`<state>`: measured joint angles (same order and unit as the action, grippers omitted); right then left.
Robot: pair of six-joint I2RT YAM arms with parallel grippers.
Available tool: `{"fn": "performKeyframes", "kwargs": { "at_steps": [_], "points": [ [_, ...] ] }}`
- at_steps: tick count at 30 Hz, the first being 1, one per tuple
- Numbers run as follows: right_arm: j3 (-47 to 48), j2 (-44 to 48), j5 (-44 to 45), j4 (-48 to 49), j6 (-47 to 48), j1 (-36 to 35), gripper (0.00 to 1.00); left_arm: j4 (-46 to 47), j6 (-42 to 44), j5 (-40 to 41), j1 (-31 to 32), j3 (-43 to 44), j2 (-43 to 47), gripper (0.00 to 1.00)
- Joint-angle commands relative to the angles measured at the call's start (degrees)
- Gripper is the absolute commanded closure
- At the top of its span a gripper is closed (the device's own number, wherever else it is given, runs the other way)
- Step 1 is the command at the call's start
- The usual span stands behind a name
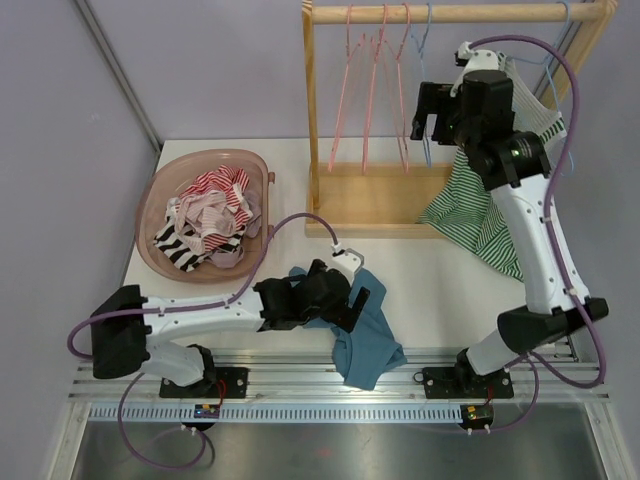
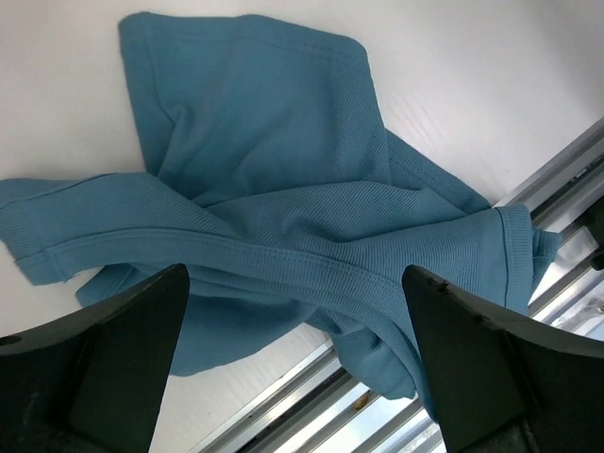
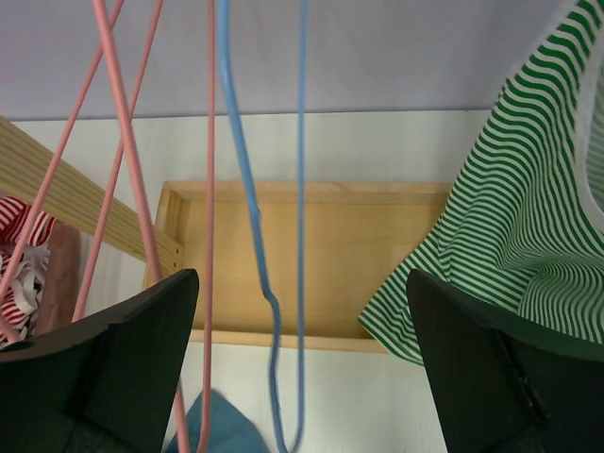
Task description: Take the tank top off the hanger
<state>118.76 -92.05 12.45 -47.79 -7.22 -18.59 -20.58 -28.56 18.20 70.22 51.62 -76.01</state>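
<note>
Before right gripper [image 3: 300, 283], blue hanger [image 3: 236, 170], tank top [image 3: 519, 217] beside

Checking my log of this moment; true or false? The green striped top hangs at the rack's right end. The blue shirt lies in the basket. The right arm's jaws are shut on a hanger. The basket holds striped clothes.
The green striped top hangs at the rack's right end: true.
The blue shirt lies in the basket: false; it lies on the table under the left arm's jaws.
The right arm's jaws are shut on a hanger: false; they stand open, empty, facing a blue hanger.
The basket holds striped clothes: true.
</note>
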Motion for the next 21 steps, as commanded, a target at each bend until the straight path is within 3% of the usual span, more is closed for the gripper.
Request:
{"fn": "performKeyframes", "kwargs": {
  "at_steps": [1,5,13,15,16,17,20,21],
  "points": [
    [-3.5,10.6,5.8,3.0,0.2,-0.4,0.01,5.5,-1.1,-1.2,0.9,3.2,-4.0,0.01],
    [-11.2,22.0,4.6,3.6,-1.4,-0.4,0.01,6.3,-1.7,-1.9,1.6,4.2,-9.3,0.01],
    [-22.6,37.0,-9.5,5.3,-4.6,-0.4,0.00,8.4,-3.7,-2.3,3.0,3.8,-20.6,0.01],
    [-23.7,39.4,-12.3,5.4,-5.3,-0.4,0.00,9.1,-4.0,-2.6,3.4,3.5,-21.7,0.09],
    [-23.8,39.9,-14.2,5.3,-5.4,-0.4,0.01,9.2,-4.1,-3.0,3.6,3.4,-22.6,0.15],
    [-24.1,40.8,-15.4,5.2,-5.7,-0.4,0.01,9.3,-4.2,-3.0,3.8,3.2,-22.9,0.34],
    [-24.9,42.3,-17.1,5.2,-5.5,-0.4,0.01,8.8,-4.6,-2.5,4.1,3.0,-22.3,0.68],
    [-25.2,42.7,-17.3,5.1,-5.5,-0.3,0.00,7.8,-4.8,-2.2,4.1,2.8,-21.9,0.93]
  ]
}}
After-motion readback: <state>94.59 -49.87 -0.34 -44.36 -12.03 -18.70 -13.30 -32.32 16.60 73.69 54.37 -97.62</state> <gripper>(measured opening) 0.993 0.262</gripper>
